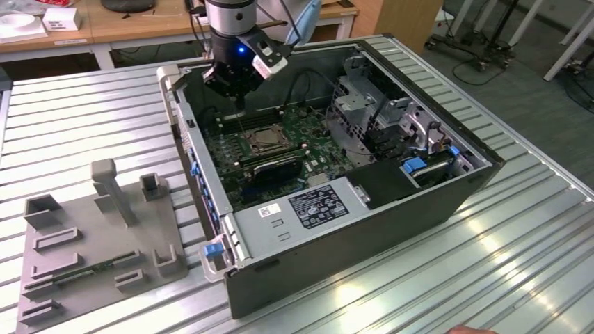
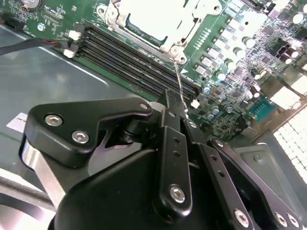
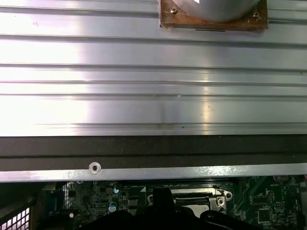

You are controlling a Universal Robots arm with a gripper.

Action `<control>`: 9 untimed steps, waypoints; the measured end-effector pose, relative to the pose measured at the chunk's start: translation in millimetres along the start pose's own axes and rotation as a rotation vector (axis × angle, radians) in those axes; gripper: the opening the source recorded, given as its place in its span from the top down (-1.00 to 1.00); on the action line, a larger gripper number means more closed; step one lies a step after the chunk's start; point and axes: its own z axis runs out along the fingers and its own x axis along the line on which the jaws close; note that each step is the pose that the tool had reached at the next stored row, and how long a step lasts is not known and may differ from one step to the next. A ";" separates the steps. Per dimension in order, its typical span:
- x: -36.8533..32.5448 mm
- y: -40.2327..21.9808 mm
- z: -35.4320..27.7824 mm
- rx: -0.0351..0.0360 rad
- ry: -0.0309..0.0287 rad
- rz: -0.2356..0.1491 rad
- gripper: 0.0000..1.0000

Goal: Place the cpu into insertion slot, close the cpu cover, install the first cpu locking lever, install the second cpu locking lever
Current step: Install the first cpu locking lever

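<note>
Inside the open computer case, the cpu [image 2: 148, 17] shows its pale face in the insertion slot [image 1: 278, 150] on the green motherboard. The silvery cpu cover [image 2: 169, 46] lies flat around it. From the socket's corner a thin wire locking lever [image 2: 178, 79] rises to my gripper [image 2: 180, 112], whose black fingers look shut on the lever's end. In the exterior view my gripper [image 1: 238, 106] hangs just behind the socket near the case's rear wall, and the lever stands as a thin line below it. In the first wrist view the socket [image 3: 197, 205] sits just beyond the dark fingers [image 3: 162, 197].
Long black memory slots [image 2: 129, 57] run beside the socket. A grey power supply box [image 1: 311, 205] fills the case's front, with a metal drive cage [image 1: 366, 111] to the exterior view's right. A grey fixture plate [image 1: 93, 236] lies on the ribbed aluminium table [image 1: 83, 118].
</note>
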 end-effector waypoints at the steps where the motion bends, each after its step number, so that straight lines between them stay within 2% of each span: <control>1: 0.0 0.0 -0.1 0.0000 0.0001 0.000 0.79; 3: -0.3 0.4 -3.2 0.0002 0.0002 0.000 0.79; 6: -0.9 1.3 -11.4 0.0001 0.0001 0.000 0.79; 9: -1.1 1.5 -13.1 -0.0001 0.0000 0.000 0.79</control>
